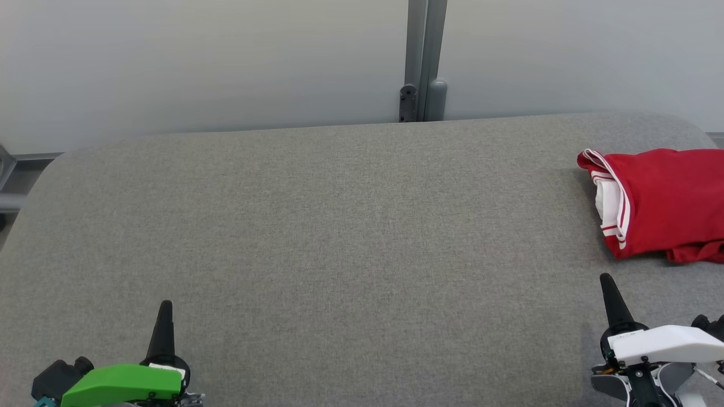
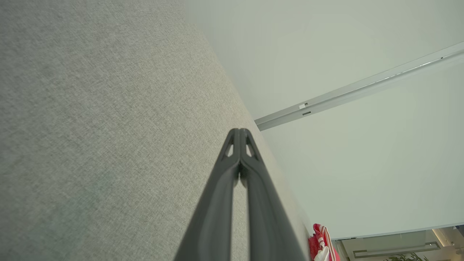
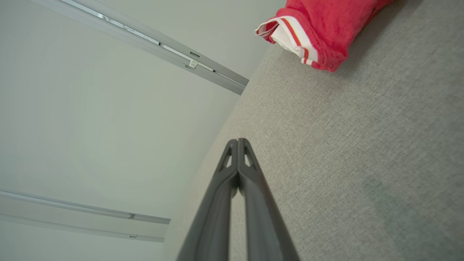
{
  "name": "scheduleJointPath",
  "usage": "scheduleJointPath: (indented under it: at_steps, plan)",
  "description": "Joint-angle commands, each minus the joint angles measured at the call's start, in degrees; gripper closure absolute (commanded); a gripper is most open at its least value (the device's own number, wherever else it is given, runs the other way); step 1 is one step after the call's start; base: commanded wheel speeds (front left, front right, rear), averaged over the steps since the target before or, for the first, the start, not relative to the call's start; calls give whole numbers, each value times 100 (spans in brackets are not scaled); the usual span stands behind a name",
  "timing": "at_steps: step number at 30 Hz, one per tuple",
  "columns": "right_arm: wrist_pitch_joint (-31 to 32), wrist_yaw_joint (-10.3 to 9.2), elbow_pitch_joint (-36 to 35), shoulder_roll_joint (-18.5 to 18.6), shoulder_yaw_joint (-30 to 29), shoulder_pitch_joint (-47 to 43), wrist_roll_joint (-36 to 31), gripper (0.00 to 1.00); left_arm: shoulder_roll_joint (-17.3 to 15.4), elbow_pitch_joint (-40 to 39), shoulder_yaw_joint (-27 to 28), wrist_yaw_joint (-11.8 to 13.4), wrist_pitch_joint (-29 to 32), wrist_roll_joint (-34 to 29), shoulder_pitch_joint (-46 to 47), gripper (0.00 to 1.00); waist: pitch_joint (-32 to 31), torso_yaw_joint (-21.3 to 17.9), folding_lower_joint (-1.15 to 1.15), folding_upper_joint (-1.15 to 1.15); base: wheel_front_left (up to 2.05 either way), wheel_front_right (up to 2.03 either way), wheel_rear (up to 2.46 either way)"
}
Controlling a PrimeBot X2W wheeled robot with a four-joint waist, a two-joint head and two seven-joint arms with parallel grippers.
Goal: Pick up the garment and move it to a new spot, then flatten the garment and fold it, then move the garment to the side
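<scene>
The garment (image 1: 659, 203) is red with white striped trim, folded into a compact bundle at the right edge of the grey fabric table (image 1: 339, 237). It also appears at the top of the right wrist view as the garment (image 3: 319, 29), and as a small red patch, the garment (image 2: 320, 243), low in the left wrist view. My right gripper (image 1: 606, 278) rests at the lower right, shut and empty, a short way in front of the bundle. At the lower left my left gripper (image 1: 166, 305) is shut too, holding nothing, far from the cloth.
A pale wall with a grey vertical post (image 1: 424, 62) stands behind the table's far edge. The table's rounded left corner (image 1: 51, 169) drops off beside a grey frame. Bare fabric spans the middle between my two arms.
</scene>
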State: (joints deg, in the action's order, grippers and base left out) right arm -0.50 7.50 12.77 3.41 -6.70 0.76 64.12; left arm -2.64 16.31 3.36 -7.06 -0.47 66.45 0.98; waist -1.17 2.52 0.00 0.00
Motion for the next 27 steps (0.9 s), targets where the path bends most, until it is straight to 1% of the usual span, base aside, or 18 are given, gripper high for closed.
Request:
scheduleJointPath:
  at_steps: [1, 27]
  plan:
    - [48, 0, -23, 19, -1, 136, 176, 100, -24, -73, 34, -31, 46, 161, 170, 100, 4, -7, 0, 0, 0, 0, 0]
    - [395, -1, 55, -16, 8, 371, 1553, 100, -32, -160, 188, -49, 396, 1439, 389, 100, 64, -119, 0, 0, 0, 0, 0]
